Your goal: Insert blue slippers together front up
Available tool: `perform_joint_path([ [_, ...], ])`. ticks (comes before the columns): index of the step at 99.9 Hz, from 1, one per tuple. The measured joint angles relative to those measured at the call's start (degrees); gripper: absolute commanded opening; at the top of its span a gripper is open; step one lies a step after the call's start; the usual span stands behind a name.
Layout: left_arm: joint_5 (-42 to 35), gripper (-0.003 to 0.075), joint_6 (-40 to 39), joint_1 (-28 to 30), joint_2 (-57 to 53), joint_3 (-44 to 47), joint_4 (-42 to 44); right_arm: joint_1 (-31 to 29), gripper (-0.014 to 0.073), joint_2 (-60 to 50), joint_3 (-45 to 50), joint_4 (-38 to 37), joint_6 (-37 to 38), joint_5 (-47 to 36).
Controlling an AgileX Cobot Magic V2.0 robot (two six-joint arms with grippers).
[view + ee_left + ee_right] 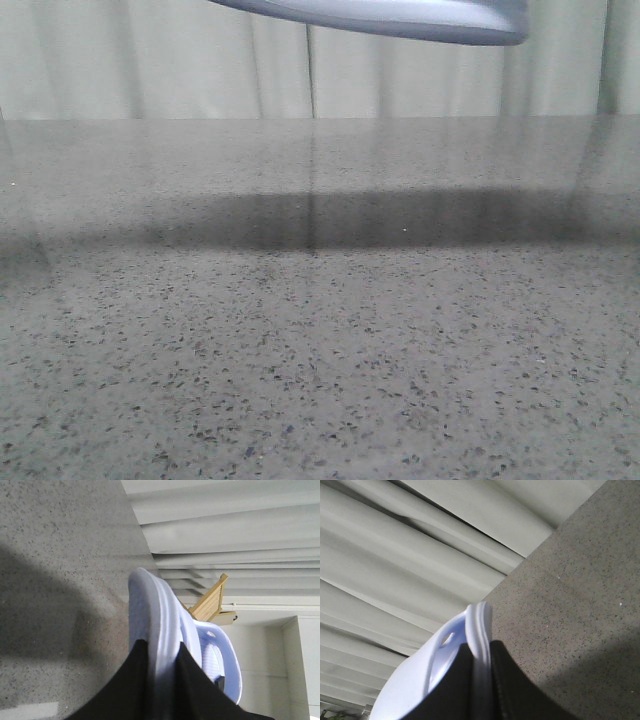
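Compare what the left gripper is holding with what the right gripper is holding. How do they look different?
The left gripper pinches the sole edge of a slipper, with the same slipper's strap visible behind it. The right gripper pinches a slipper edge showing only one strap cut-out. Both are pale blue and held above the speckled table.

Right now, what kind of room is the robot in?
Probably an indoor test room, though that is a guess: a speckled stone-like table, pale curtains behind it, and a wooden rack by a plain wall.

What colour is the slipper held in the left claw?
Very pale blue, almost white. The slipper shows best in the left wrist view, pinched by the left claw.
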Motion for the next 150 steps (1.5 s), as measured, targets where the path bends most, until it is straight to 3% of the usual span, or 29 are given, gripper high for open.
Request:
perform_joint_path([
  [37,1.6,0.0016,1.1,0.0,0.0,0.0,-0.1,0.1,-0.0107,0.0,0.0,-6.0,0.0,0.0],
  [150,10.4,0.0016,4.7,0.0,0.0,0.3,-0.1,0.1,-0.0107,6.2,0.0,-10.7,0.0,1.3],
])
